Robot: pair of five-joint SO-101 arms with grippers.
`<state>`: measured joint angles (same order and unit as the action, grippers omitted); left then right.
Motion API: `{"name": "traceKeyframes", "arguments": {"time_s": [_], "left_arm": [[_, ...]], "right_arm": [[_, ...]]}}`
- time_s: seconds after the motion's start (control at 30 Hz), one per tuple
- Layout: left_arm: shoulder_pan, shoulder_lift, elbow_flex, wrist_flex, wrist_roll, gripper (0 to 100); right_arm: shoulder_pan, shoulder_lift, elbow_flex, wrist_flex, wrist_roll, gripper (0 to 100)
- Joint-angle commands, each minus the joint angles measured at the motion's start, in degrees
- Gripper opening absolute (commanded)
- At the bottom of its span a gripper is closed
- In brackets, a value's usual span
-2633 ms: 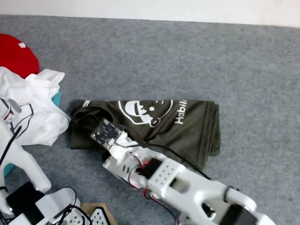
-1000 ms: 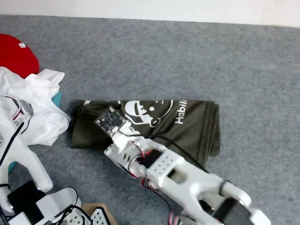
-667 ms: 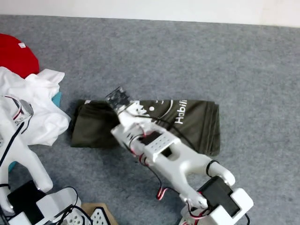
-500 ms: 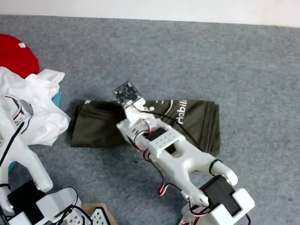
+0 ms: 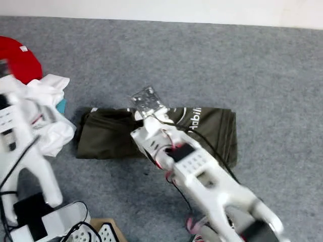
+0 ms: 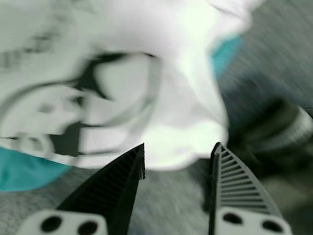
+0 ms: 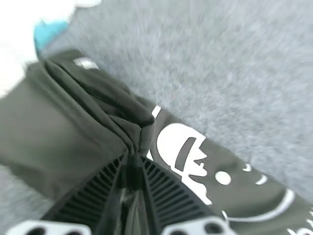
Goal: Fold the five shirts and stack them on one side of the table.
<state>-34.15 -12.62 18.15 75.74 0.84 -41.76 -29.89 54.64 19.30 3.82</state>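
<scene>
1. Right pincer: closed on a raised fold of the dark green shirt, which lies folded mid-tabletop.
2. Left pincer: jaws apart, holding nothing, above the white shirt.
3. Red shirt: just beside the white shirt, at the tabletop's edge.

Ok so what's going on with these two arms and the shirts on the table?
The right gripper is shut on a fold of the dark green shirt, which lies partly folded in the middle of the table. The left gripper hangs open over the crumpled white shirt, holding nothing. A red shirt and a teal shirt lie by the white one. No folded stack is in sight yet.
</scene>
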Motion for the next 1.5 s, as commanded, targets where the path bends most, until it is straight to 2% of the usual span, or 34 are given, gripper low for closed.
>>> {"name": "traceKeyframes", "arguments": {"time_s": [0.0,0.07,0.17,0.3,0.5,0.7,0.97,1.23,1.47], "left_arm": [[11.38,-0.84,-4.7,8.7,-0.62,23],[15.6,-0.92,-5.49,11.16,-0.53,23],[20.53,-0.92,-5.76,13.54,-0.44,23],[25.27,-0.92,-2.68,14.15,-0.44,23],[31.34,-0.92,4.62,11.87,-0.53,23],[31.52,-0.84,12.09,3.16,-0.53,23],[31.34,-0.57,17.89,-2.81,-0.53,23],[31.34,-0.4,18.24,-3.08,-0.53,23],[31.34,-0.4,18.24,-3.08,-0.53,23]], "right_arm": [[2.07,-16.04,0.13,14.46,0.18,0.6],[3.82,-20.0,-0.31,23.16,-1.05,0.6],[9.27,-22.2,-3.12,33.45,-7.47,0.8],[18.68,-22.2,-5.05,41.36,-13.1,0.8],[31.34,-22.11,-4.26,41.27,-13.45,2.2],[36.26,-19.3,-3.47,41.19,-17.49,23.6],[40.04,-0.66,-4.0,30.2,-17.93,23.1],[40.57,12.62,-9.98,28.18,-17.93,23.1],[44.7,19.65,-10.51,22.99,-17.93,23.1]]}}
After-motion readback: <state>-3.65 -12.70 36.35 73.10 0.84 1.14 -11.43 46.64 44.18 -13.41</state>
